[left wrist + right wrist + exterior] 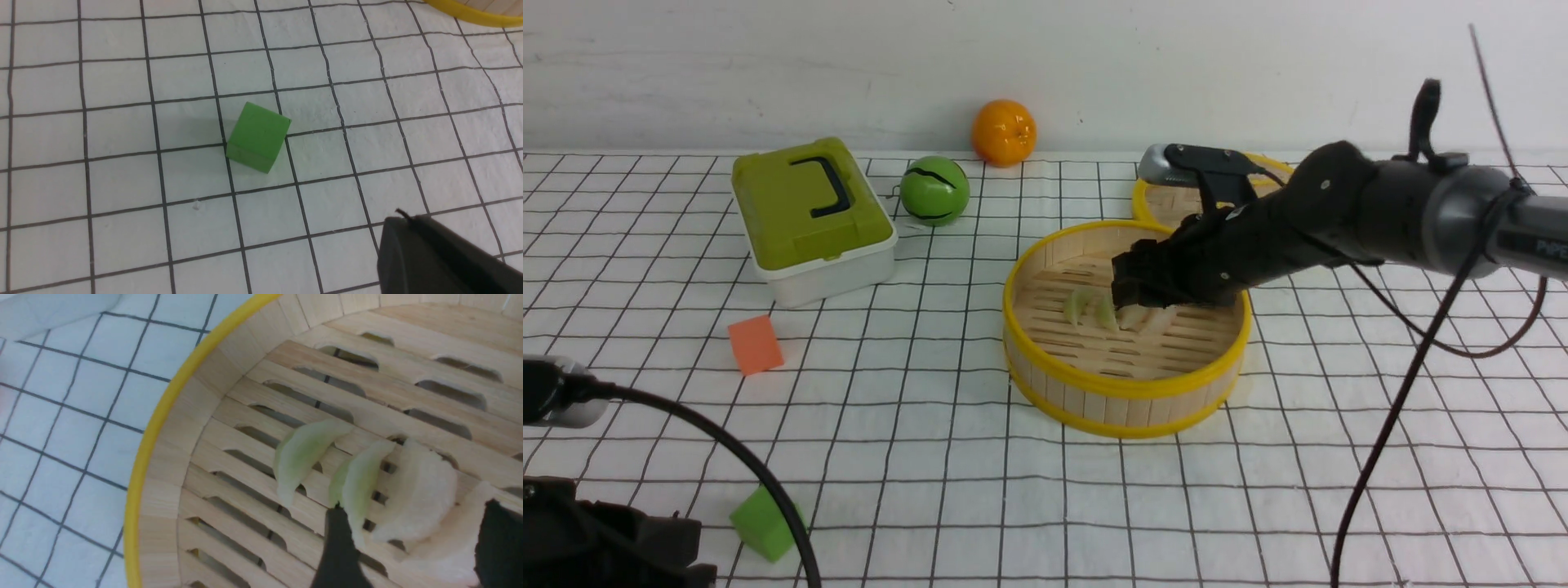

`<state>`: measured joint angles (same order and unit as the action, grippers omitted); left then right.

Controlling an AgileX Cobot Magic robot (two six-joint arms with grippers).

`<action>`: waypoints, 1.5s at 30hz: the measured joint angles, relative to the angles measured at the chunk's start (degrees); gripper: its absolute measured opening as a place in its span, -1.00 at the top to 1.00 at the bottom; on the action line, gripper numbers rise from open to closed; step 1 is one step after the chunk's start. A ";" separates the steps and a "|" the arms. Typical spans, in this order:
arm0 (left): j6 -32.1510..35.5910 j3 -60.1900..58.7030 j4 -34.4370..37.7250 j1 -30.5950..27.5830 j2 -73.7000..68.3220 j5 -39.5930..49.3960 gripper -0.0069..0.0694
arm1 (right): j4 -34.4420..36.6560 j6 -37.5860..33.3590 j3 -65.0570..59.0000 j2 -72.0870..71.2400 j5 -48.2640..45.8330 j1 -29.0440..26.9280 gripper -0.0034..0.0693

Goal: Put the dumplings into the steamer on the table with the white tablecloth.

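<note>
The steamer stands right of centre on the table with the white tablecloth. Several dumplings lie in a row on its slatted floor: two pale green ones and two whitish ones. My right gripper reaches down inside the steamer, open, its dark fingers wide apart on either side of the whitish dumplings, gripping none. In the front view it hangs just over them. My left gripper is shut and empty, well above the cloth near the front left.
A green cube lies near the left gripper, an orange cube farther back. A green-lidded box, a green ball and an orange stand at the back. The steamer's lid lies behind it. Cables hang at the right.
</note>
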<state>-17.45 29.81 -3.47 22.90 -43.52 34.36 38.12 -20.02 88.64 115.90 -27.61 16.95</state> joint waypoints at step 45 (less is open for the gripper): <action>0.00 0.00 0.00 0.00 0.00 0.39 0.76 | -24.14 1.97 -88.34 -82.74 27.61 -10.04 0.92</action>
<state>-17.45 29.81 -3.47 22.90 -43.52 34.75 13.99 -18.06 0.30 33.16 0.00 6.91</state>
